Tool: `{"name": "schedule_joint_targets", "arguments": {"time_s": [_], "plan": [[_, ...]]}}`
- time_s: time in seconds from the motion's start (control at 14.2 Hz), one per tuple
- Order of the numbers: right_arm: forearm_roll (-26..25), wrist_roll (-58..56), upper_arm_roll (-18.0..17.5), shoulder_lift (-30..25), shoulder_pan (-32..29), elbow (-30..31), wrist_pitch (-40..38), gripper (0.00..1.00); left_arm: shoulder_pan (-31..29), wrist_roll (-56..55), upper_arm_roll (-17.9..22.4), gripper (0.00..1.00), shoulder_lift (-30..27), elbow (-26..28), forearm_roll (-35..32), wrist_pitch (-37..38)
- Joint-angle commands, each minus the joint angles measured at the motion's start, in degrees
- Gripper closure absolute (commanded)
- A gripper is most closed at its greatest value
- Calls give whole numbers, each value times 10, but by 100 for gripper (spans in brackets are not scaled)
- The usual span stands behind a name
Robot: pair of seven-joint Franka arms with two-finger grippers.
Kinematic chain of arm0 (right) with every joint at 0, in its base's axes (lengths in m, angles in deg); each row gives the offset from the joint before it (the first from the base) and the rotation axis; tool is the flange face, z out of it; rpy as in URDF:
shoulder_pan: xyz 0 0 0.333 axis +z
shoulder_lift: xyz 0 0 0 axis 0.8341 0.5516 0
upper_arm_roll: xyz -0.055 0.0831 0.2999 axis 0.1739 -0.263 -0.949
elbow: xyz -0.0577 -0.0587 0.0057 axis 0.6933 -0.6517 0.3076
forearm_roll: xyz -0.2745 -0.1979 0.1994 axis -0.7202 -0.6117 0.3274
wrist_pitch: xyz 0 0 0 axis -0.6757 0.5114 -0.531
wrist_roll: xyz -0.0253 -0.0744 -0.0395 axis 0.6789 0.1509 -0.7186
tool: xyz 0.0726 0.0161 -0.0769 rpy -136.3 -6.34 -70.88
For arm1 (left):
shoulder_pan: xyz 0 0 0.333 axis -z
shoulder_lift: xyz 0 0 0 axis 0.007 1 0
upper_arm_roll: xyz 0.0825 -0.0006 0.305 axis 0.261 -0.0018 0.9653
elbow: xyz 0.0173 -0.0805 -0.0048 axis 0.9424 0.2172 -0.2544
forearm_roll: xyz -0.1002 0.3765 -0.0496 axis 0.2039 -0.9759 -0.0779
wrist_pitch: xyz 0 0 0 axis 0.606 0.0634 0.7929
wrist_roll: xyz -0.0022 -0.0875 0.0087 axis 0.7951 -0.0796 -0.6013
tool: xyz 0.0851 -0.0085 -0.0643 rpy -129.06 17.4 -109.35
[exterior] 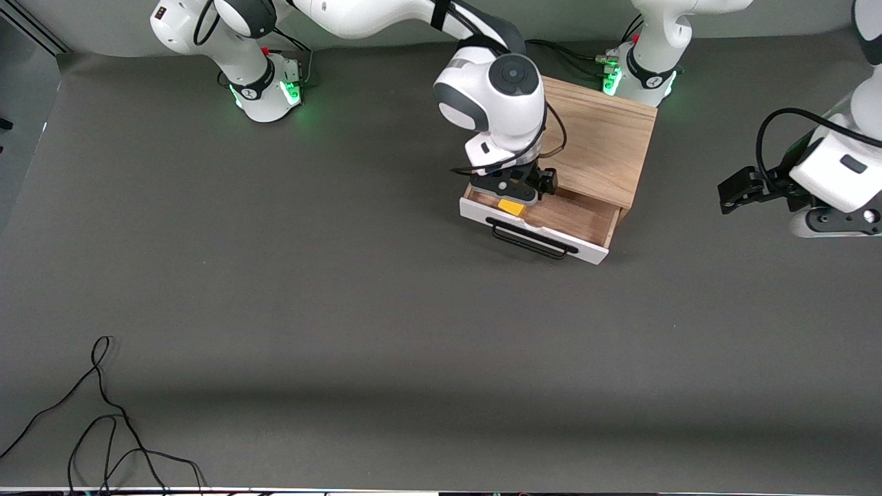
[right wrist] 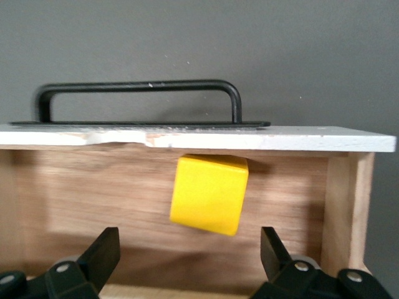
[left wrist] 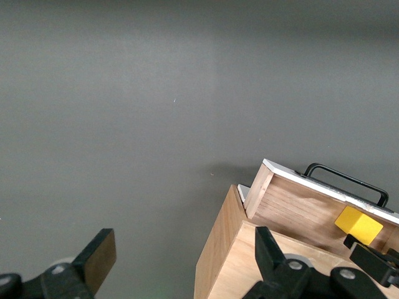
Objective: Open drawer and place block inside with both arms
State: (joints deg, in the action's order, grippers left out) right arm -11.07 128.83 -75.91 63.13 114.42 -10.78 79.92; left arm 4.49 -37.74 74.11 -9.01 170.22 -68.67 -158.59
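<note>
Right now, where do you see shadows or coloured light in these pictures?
Front view: green light glows at both arm bases, and a broad dark shadow band crosses the table nearer the camera. Right wrist view: the drawer interior is shaded under its white front, around the yellow block, below the open right end effector. Left wrist view: even, soft light on the table.

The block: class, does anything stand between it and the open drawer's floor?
Nothing visible does. The block is already inside the open drawer, against its white front, and the right gripper is open above it. The left gripper waits open aside.

1 drawer (exterior: 544,231), 1 block (exterior: 512,207), 2 arms (exterior: 413,21)
</note>
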Motion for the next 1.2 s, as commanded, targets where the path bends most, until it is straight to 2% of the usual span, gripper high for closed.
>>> {"name": "schedule_joint_targets", "arguments": {"time_s": [0.0,0.28,0.56,0.7,0.98,1.13], "plan": [[-11,-1,12,-52,-6,0,-54,0,7,9,9,1,-29,23,8,-6],[-3,-110,21,-161,-79,63,-102,0,7,9,1,1,-28,21,8,-4],[32,-311,22,-306,-200,205,-113,0,3,9,1,1,-26,21,8,2],[34,-408,37,-365,-254,251,-138,0,0,9,1,1,-25,20,8,0],[33,-561,164,-455,-260,335,-164,0,-1,9,2,1,-24,22,10,-3],[24,-577,209,-480,-259,351,-181,0,0,9,2,1,-24,23,9,-5]]}}
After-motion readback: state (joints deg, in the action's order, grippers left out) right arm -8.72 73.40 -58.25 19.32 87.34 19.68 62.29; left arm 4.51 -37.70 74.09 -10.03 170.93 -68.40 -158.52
